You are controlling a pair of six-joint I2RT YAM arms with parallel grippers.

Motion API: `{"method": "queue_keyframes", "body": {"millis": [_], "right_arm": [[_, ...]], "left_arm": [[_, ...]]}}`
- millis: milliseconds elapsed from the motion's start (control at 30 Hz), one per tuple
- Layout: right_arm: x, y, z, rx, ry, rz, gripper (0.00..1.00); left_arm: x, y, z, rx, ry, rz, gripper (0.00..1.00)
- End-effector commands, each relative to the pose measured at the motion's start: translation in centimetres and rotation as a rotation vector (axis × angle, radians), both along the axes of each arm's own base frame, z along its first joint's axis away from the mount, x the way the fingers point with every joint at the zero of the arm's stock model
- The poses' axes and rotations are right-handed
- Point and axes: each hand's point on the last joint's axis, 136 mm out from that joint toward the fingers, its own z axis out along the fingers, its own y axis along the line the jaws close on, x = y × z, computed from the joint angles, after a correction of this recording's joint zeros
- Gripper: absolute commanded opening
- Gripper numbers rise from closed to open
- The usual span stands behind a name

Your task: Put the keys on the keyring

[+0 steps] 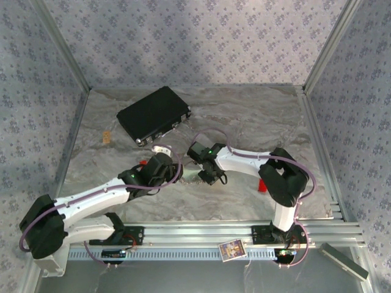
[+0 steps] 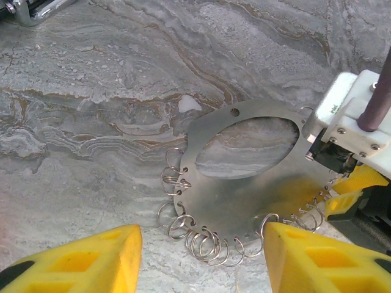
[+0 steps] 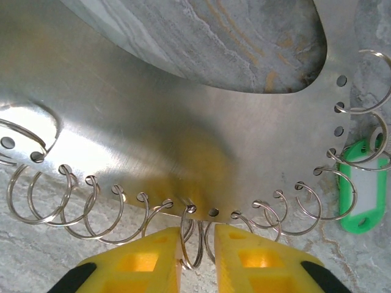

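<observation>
Right tool [image 3: 197,235] pinches one split ring [image 3: 192,241] at lower centre on the keyring [image 3: 153,134]; left tool [image 2: 201,232] hangs spread above it. Green key [image 3: 365,186] lies at right; threading it likely needs that ring pried open.

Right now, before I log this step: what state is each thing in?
Left gripper: open, holding nothing.
Right gripper: nearly shut, a split ring between its fingers; grip unclear.
Ring plate: lying on the table, split rings through its rim holes.
Green key tag: lying beside the plate, a ring across it.
Black case: closed.
</observation>
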Motion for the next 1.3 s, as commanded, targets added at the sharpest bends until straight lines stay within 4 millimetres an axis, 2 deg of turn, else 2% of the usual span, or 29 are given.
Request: {"method": "queue_keyframes", "body": {"millis": [0,233,400,633,900,1000,1100,1267], "right_arm": [[-0.3,-0.1,-0.2,-0.035,0.022,0.020,0.18],[-0.1,-0.3,0.1,-0.044,0.005,0.023,0.00],[0.7,0.4,1.7,0.008,-0.061,0.031,0.00],[1.6,1.2,6.6,0.177,-0.208,0.059,0.00],[2.9,1.9,12.4,0.362,-0.431,0.177,0.00],[3.5,2.4,14.8,0.458,-0.480,0.213,0.00],[3.4,3.2,16.8,0.544,-0.544,0.291,0.00],[2.4,4.2,18.9,0.645,-0.593,0.445,0.00]], "left_arm": [[0.1,0.1,0.6,-0.014,-0.029,0.003,0.55],[0.1,0.2,0.8,-0.026,-0.036,0.003,0.55],[0.2,0.6,1.4,-0.029,-0.063,0.010,0.55],[0.6,1.5,3.7,0.007,-0.176,-0.007,0.56],[1.1,1.6,8.2,0.091,-0.409,-0.124,0.60],[1.9,2.5,9.7,0.155,-0.461,-0.110,0.61],[2.8,3.1,11.0,0.155,-0.464,-0.129,0.62],[3.6,3.5,13.1,0.153,-0.535,-0.204,0.61]]}}
